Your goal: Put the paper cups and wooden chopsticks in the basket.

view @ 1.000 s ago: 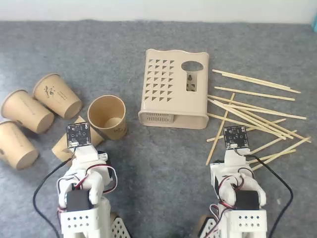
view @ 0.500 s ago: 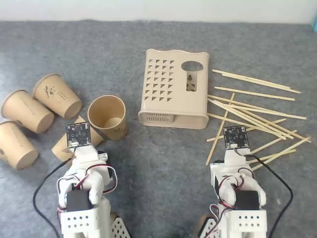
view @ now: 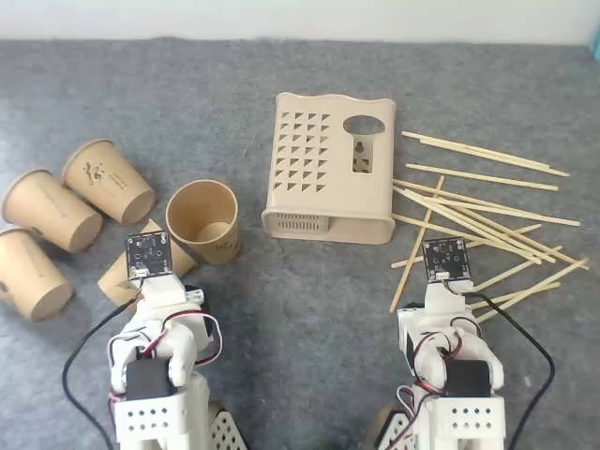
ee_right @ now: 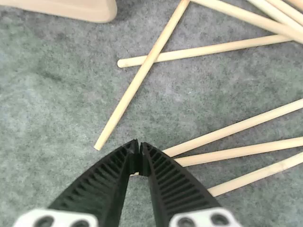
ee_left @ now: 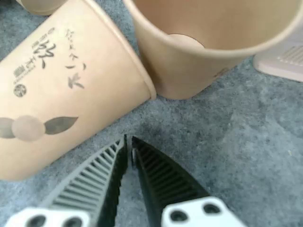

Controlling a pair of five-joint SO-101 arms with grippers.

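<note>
Several brown paper cups lie on their sides at the table's left, among them one (view: pixel 108 180) and another (view: pixel 49 210). One cup (view: pixel 206 220) stands upright with its mouth up. In the left wrist view my left gripper (ee_left: pixel 129 142) is shut and empty, its tips just short of a lying printed cup (ee_left: pixel 61 90) and the upright cup (ee_left: pixel 208 42). Wooden chopsticks (view: pixel 478 216) lie scattered to the right of the beige basket (view: pixel 330 169). My right gripper (ee_right: pixel 138 147) is shut and empty, low over the carpet among several chopsticks (ee_right: pixel 142 75).
The basket lies on its side on the grey carpet, perforated wall up, its corner (ee_right: pixel 94 12) near the right gripper. Both arm bases (view: pixel 155 394) (view: pixel 450 384) stand at the near edge. Open carpet (view: pixel 309 309) stretches between the arms.
</note>
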